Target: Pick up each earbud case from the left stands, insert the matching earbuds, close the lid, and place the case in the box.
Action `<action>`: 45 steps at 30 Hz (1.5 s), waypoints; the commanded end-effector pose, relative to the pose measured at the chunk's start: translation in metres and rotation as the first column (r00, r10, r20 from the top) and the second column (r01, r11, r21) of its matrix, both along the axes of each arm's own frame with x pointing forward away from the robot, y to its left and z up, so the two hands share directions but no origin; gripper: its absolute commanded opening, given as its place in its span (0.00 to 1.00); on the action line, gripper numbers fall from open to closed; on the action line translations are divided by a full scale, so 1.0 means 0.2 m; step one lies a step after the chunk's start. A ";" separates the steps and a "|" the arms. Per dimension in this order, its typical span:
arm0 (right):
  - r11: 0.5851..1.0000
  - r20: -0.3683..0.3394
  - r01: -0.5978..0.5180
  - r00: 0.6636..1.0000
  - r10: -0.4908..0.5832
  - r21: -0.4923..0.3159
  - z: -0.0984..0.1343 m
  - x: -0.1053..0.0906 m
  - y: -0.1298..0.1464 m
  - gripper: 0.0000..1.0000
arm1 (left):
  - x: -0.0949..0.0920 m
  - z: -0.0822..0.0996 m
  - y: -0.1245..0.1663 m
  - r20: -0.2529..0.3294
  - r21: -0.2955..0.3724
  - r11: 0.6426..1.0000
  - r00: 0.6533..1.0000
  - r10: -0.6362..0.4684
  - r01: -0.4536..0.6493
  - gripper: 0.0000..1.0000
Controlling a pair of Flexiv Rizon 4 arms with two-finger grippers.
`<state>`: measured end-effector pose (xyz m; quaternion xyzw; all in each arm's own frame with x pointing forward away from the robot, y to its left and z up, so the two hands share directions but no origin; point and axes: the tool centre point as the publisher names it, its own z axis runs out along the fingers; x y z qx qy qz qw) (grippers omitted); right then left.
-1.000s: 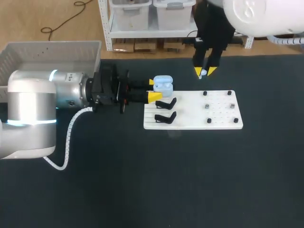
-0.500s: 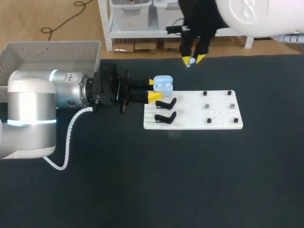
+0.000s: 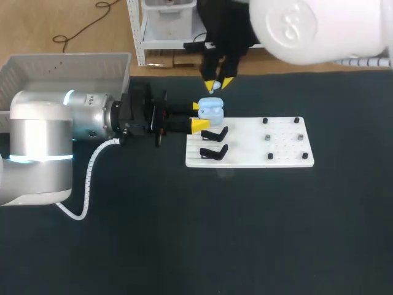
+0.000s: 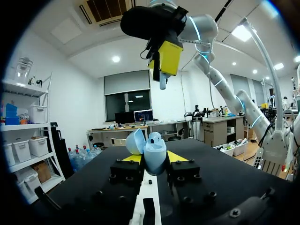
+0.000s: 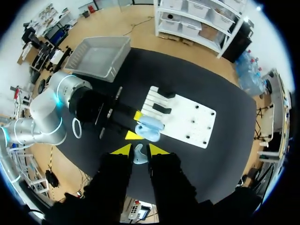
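Observation:
A light blue earbud case (image 3: 210, 109) with its lid up is held at the white board's far left corner, my left gripper (image 3: 198, 116) shut on its sides. In the left wrist view the case (image 4: 153, 150) sits between the yellow tips of the left gripper (image 4: 153, 158). My right gripper (image 3: 217, 85) hangs just above and behind the case, shut on a small pale earbud (image 5: 138, 154). From the right wrist view the right gripper (image 5: 139, 150) looks down on the open case (image 5: 149, 127). Two black stands (image 3: 214, 142) on the board are bare.
The white board (image 3: 288, 157) carries several small dark pegs (image 3: 268, 137) on its right half. A grey bin (image 3: 61, 70) stands at the table's far left corner, behind my left arm (image 3: 73, 123). Dark tabletop spreads in front of the board.
My right arm has swung left from behind the board's middle to just above the open case, carrying the earbud. The left arm and the case have kept still.

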<state>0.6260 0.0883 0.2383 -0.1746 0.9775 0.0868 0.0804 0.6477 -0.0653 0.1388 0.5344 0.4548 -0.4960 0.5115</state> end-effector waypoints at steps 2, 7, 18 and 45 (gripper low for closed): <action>0.999 0.008 -0.042 0.999 0.042 -0.009 -0.04 0.03 0.07 0.00 | 0.00 -0.01 0.00 0.003 -0.003 1.000 1.000 0.002 -0.002 0.00; 0.998 0.016 -0.052 0.999 0.052 -0.035 -0.09 0.05 0.08 0.00 | 0.00 -0.01 0.00 0.003 -0.003 1.000 1.000 0.002 -0.002 0.00; 0.998 0.016 -0.052 0.999 0.052 -0.035 -0.09 0.05 0.08 0.00 | 0.00 -0.01 0.00 0.003 -0.003 1.000 1.000 0.002 -0.002 0.00; 0.980 0.032 -0.187 0.981 0.189 -0.067 -0.18 0.03 0.09 0.00 | 0.00 -0.01 0.00 0.003 -0.003 1.000 1.000 0.002 -0.002 0.00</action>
